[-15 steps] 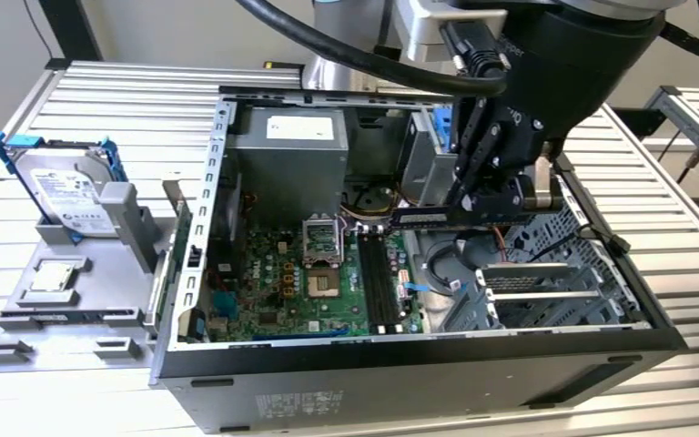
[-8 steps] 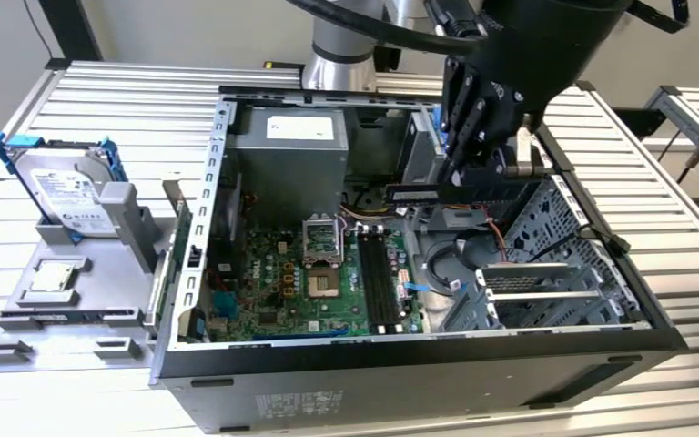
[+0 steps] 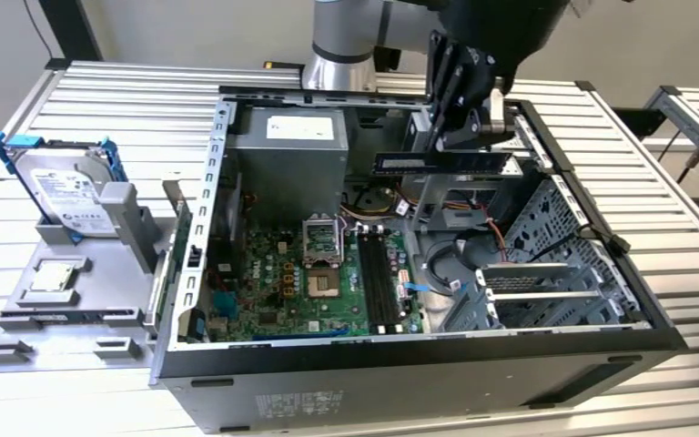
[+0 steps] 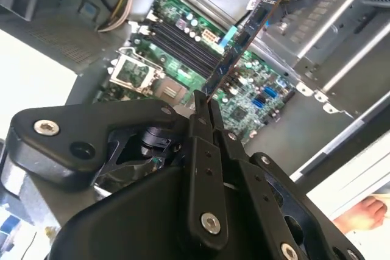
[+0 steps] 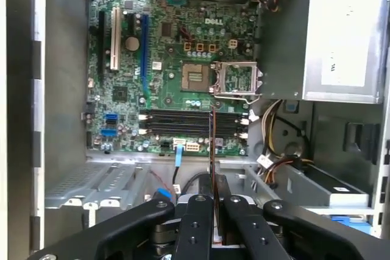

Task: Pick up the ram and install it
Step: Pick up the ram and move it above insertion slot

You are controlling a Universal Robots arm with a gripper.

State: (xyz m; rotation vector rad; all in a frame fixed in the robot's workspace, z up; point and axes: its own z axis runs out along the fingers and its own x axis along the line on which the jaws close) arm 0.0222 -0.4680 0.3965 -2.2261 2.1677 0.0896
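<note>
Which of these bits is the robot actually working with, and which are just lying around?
On the job: gripper, shut on the ram; memory slots in the computer case.
Lying about: hard drive, processor chip, both on the grey tray.

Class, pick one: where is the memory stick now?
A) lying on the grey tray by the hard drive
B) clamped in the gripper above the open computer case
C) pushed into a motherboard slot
B: the gripper is shut on the memory stick, held above the motherboard.

Power supply label (image 3: 298, 127), hard drive label (image 3: 65, 187), print unreadable
</note>
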